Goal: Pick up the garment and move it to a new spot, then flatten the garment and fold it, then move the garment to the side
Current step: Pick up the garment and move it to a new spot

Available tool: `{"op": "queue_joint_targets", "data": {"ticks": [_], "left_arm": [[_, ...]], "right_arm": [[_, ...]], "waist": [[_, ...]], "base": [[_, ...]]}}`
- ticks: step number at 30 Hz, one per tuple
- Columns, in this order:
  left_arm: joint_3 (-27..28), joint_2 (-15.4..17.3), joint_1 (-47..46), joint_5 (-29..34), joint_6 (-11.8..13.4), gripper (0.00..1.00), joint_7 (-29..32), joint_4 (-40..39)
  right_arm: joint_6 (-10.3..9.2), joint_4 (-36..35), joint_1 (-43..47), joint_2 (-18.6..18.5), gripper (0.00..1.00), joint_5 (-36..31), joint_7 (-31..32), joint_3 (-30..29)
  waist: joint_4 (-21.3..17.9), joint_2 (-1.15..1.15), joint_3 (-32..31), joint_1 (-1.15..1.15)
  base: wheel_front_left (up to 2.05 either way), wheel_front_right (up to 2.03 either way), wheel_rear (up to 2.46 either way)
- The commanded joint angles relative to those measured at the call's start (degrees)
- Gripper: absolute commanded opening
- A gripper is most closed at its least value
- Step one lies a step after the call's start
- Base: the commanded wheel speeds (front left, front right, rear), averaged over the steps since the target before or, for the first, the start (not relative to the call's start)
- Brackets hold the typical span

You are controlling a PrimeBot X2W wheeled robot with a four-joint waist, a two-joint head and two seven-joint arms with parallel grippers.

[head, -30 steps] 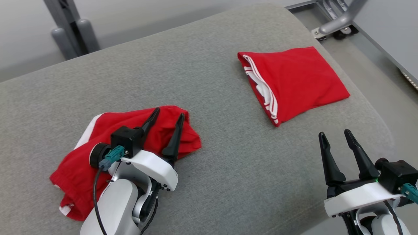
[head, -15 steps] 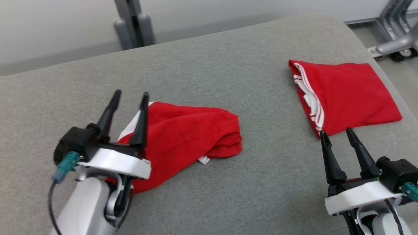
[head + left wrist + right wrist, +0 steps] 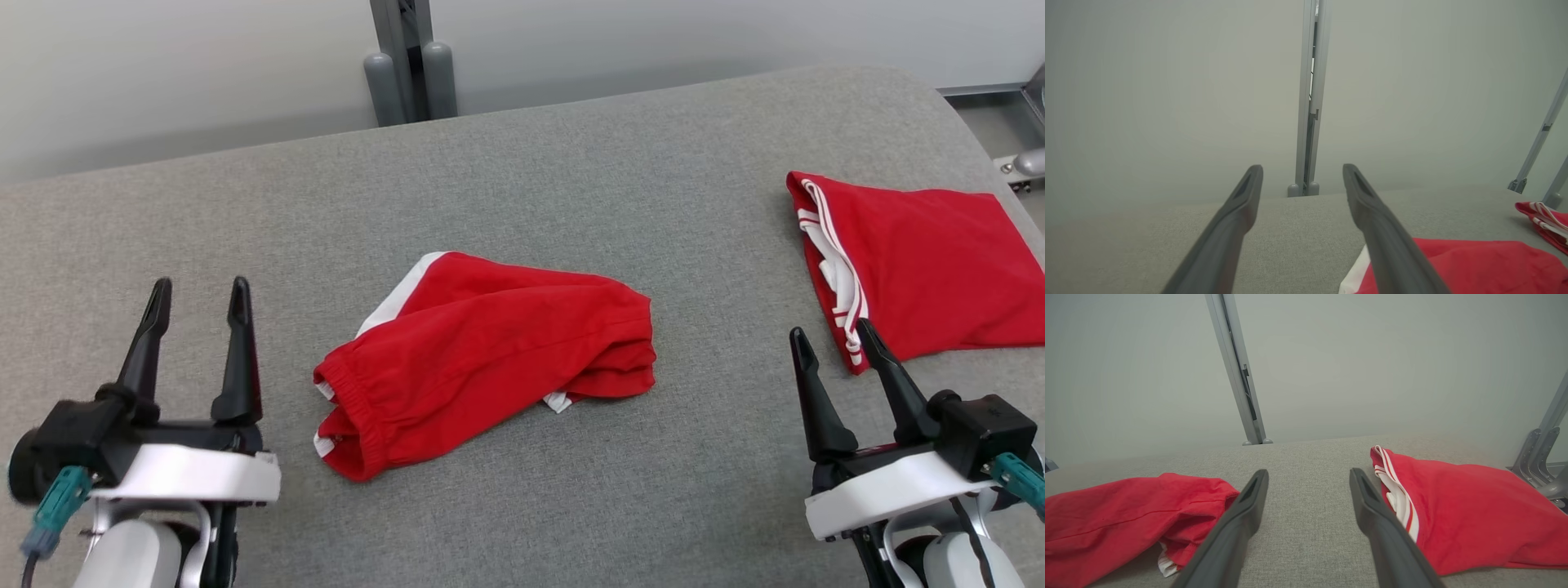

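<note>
The light is bright, soft and even all over, and the crumpled red garment [image 3: 490, 343] has only a thin dark shadow along its lower edge on the gray cushion [image 3: 571, 188]. In both wrist views the dark fingers [image 3: 1229, 232] look blurry at the bottom of the frame, and the wall [image 3: 1147, 81] behind them looks pale and foggy.

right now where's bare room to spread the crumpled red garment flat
Bare: the grey surface behind the crumpled garment to the far edge; the gap between it and the folded garment; the near strip between left gripper and right gripper. Crowded: the right end.
</note>
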Motion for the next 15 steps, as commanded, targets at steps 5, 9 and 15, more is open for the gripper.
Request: {"op": "queue_joint_targets", "data": {"ticks": [5,9,15], "left_arm": [[1.39,1.36,5.59,-0.16,1.67,1.00,0.81,-4.31],[1.64,1.55,9.46,-1.21,1.96,1.00,1.39,-6.91],[2.01,2.03,13.31,-2.82,1.09,1.00,1.19,-8.90]], "right_arm": [[-0.01,-0.37,0.59,-0.34,1.00,-0.90,0.42,0.19],[-0.02,0.06,1.58,-0.31,1.00,-1.21,0.92,0.33],[-0.02,0.50,2.60,-0.32,1.00,-1.32,1.08,0.19]], "waist": [[1.04,0.00,-1.55,0.00],[1.48,0.00,-3.11,0.00],[1.80,0.00,-5.16,0.00]], "base": [[0.00,0.00,0.00],[0.00,0.00,0.00],[0.00,0.00,0.00]]}}
